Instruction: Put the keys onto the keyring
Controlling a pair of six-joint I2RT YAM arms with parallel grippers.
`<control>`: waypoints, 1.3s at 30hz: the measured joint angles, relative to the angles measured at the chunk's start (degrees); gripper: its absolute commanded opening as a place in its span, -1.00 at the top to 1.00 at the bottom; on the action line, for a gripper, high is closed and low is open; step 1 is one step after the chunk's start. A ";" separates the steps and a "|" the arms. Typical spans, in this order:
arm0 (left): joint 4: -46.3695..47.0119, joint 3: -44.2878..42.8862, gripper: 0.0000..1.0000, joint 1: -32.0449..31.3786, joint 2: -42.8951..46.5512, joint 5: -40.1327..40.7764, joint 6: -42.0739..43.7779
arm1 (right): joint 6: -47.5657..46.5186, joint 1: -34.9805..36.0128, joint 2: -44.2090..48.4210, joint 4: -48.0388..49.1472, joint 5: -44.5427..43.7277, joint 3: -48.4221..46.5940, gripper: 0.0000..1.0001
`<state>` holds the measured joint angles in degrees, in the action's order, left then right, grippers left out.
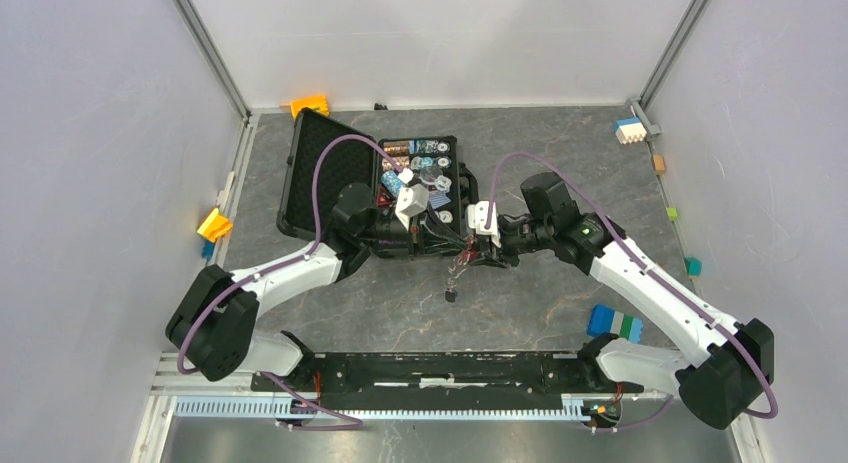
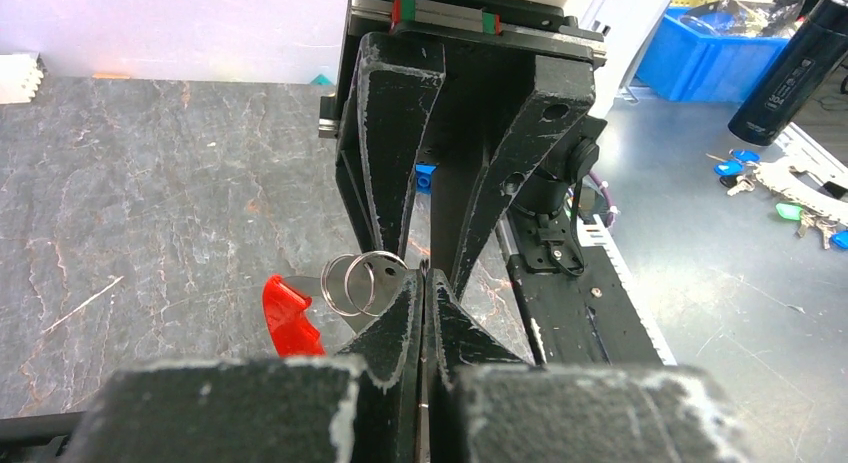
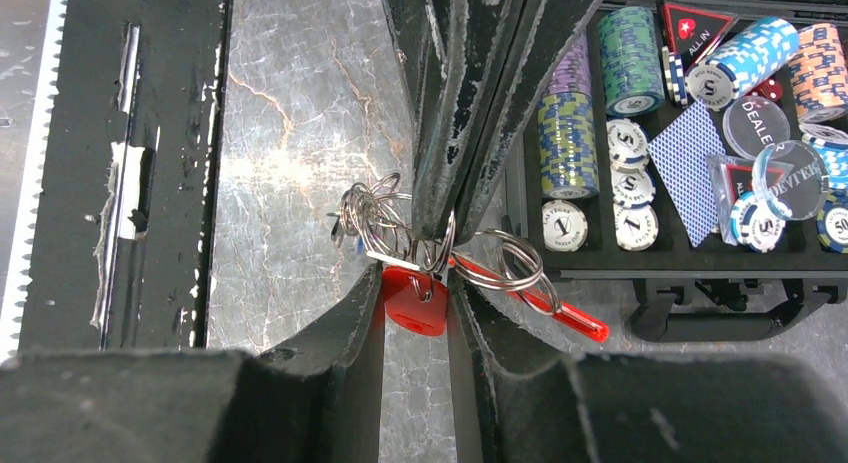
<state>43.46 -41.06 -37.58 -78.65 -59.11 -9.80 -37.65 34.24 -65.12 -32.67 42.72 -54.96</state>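
Observation:
My two grippers meet over the table in front of the black case. My left gripper [image 1: 455,247] [image 2: 425,279] is shut on the keyring's tangle of silvery rings [image 3: 400,223]. More rings [image 3: 505,263] [image 2: 360,283] and the long red tag [image 3: 545,310] [image 2: 290,318] hang beside it. My right gripper [image 1: 479,253] [image 3: 415,283] is closed on the red head of the red key [image 3: 415,299], which hangs from a ring. A speck of blue [image 3: 358,246] shows behind the rings; the blue key is otherwise hidden. A small dark piece [image 1: 451,295] dangles below the cluster.
An open black case [image 1: 300,173] of poker chips [image 3: 630,53] lies just behind the grippers. Coloured blocks lie around the edges: orange [image 1: 310,105], yellow [image 1: 214,224], blue and green [image 1: 614,323], white and blue [image 1: 629,131]. A black rail [image 1: 440,368] runs along the near edge.

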 measured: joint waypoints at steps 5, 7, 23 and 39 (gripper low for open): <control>0.70 0.22 0.96 0.00 0.00 -0.13 -0.63 | -0.24 0.00 -0.09 -0.42 0.76 0.00 0.14; 2.49 0.22 0.95 0.02 -0.04 -0.44 -1.22 | -0.31 0.00 -0.07 -1.36 0.46 0.00 0.09; 11.76 2.10 0.95 0.50 -0.04 -1.64 -5.20 | -1.01 -0.50 6.56 -2.05 -1.66 -2.84 0.02; 10.29 2.14 0.95 0.50 0.04 -1.44 -5.11 | 2.05 -1.09 3.87 -1.05 4.52 -3.74 0.23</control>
<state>53.76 -38.92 -37.08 -78.61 -60.55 -14.92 -35.59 33.15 -61.25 -33.71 47.24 -58.70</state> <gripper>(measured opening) 0.033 0.403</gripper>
